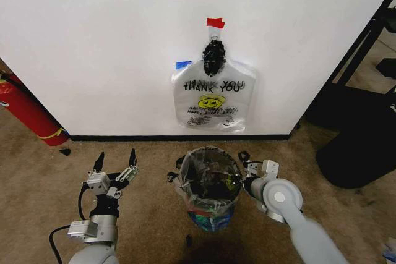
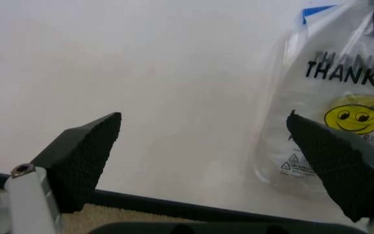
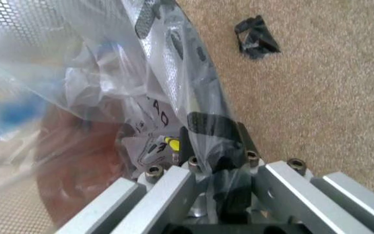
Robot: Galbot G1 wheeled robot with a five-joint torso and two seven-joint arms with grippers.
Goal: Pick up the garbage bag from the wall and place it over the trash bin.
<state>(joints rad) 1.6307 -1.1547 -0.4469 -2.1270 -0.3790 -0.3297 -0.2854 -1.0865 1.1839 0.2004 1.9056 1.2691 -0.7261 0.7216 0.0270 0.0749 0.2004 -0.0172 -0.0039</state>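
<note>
Bag lining the bin, right tool pinching its rim

Right tool [image 3: 216, 146] is closed on the garbage bag [image 3: 109, 92] at the trash bin [image 1: 208, 187] rim, on carpet below the wall; a second, matching bag [image 1: 213, 100] hangs above. Left tool [image 1: 115, 164] hovers beside the bin, fingers wide, holding nothing

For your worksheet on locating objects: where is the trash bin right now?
In the head view, the trash bin stands on the carpet below the wall-hung garbage bag, between both grippers.

Black wire-mesh trash bin [image 1: 209, 185]: interior masked by clear plastic lining.
Right gripper [image 3: 214, 141]: fingertips obscured by bunched film.
Red fire extinguisher [image 1: 25, 112]: cut by frame edge.
Hanging see-through garbage bag [image 2: 343, 97]: lettering cropped in left wrist view.
</note>
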